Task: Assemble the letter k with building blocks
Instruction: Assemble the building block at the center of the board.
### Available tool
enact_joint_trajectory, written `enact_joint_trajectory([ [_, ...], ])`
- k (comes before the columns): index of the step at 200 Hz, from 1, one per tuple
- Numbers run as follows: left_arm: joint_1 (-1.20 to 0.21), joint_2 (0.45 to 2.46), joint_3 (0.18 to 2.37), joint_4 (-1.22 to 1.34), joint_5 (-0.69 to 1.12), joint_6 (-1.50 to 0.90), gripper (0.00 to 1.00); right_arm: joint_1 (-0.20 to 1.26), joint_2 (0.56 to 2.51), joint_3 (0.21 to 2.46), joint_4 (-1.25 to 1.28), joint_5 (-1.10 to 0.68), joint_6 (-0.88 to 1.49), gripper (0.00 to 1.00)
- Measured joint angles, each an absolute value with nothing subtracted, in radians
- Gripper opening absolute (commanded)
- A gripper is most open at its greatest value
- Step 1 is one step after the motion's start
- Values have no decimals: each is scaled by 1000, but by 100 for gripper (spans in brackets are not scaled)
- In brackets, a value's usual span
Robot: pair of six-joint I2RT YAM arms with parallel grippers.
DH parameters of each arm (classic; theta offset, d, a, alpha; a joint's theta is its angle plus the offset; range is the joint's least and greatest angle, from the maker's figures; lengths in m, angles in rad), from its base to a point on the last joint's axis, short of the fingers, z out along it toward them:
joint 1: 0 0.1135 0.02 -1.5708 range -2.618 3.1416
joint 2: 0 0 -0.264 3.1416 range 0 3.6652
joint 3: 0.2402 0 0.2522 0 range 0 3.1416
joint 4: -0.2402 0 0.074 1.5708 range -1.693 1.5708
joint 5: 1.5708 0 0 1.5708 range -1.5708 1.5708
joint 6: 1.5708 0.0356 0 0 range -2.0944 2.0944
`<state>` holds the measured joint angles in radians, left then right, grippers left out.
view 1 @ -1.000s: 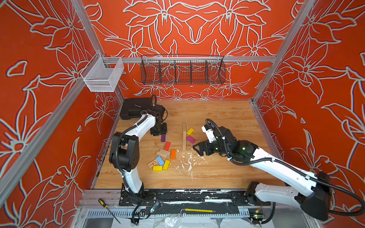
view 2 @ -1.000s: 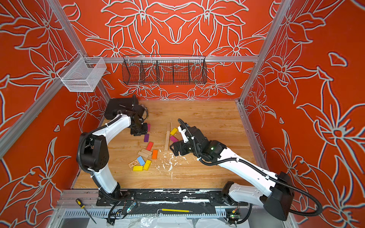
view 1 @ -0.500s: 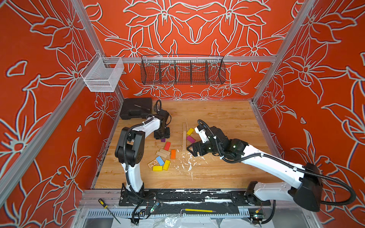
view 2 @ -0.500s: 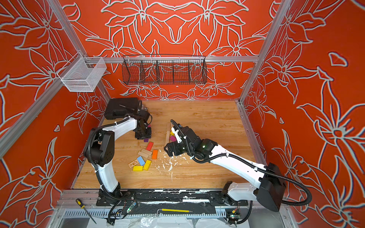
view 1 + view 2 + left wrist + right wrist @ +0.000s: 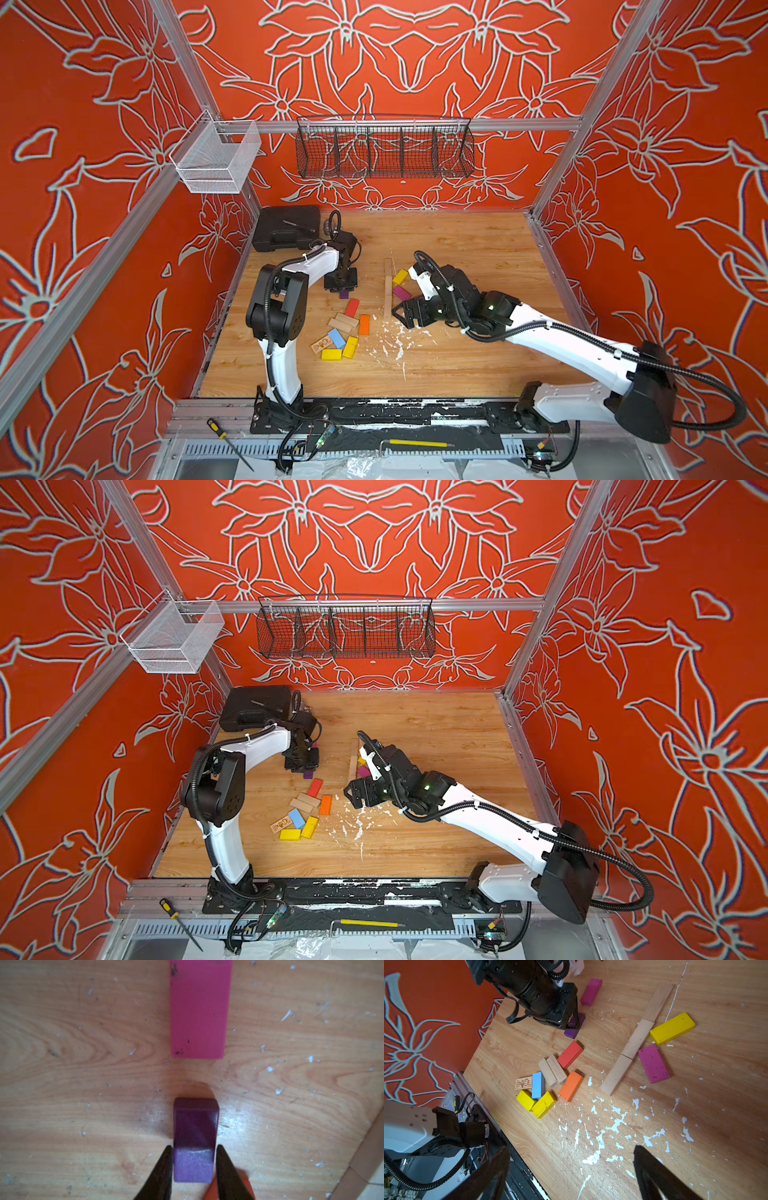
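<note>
Three plain wood building blocks [image 5: 388, 289] [image 5: 636, 1039] lie end to end in a straight line. A yellow block [image 5: 400, 276] [image 5: 672, 1028] and a magenta block [image 5: 402, 293] [image 5: 653, 1064] slant off its right side. My left gripper [image 5: 340, 284] [image 5: 194, 1147] is down at the table, shut on a purple block [image 5: 195, 1122] [image 5: 343, 294], one finger on each long side. A second magenta block [image 5: 199, 1009] lies just beyond it. My right gripper [image 5: 405, 318] [image 5: 571, 1150] hovers open and empty near the line's front end.
Loose blocks are clustered left of the line: red [image 5: 352, 307], orange [image 5: 364, 324], light blue [image 5: 337, 338], yellow [image 5: 331, 354], plain and printed. White flecks [image 5: 395, 340] litter the front middle. A black case [image 5: 286, 227] sits at the back left. Wire baskets [image 5: 384, 147] hang on the back wall.
My left gripper's jaws have closed in on the purple block and its arm has folded nearer. My right gripper has drifted slightly left and forward, still open.
</note>
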<state>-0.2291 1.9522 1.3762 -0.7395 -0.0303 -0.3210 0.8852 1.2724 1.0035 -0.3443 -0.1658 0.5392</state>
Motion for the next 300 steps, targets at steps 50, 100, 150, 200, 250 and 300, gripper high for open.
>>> enact_joint_trajectory([
  [50,-229,1972,1400,-744,-38,-314,33,885,1274,1003,-344,-166,541,95],
  [100,-229,1991,1422,-751,-52,-312,32,885,1279,1016,-346,-166,542,95],
  [150,-229,2011,1451,-760,-59,-306,32,885,1295,1025,-347,-166,542,95],
  [200,-229,2023,1470,-770,-72,-295,32,885,1306,1039,-347,-165,542,95],
  [250,-229,2035,1487,-773,-78,-287,32,885,1331,1067,-351,-166,540,95],
  [300,-228,2049,1506,-776,-82,-285,32,885,1353,1071,-354,-166,540,95],
])
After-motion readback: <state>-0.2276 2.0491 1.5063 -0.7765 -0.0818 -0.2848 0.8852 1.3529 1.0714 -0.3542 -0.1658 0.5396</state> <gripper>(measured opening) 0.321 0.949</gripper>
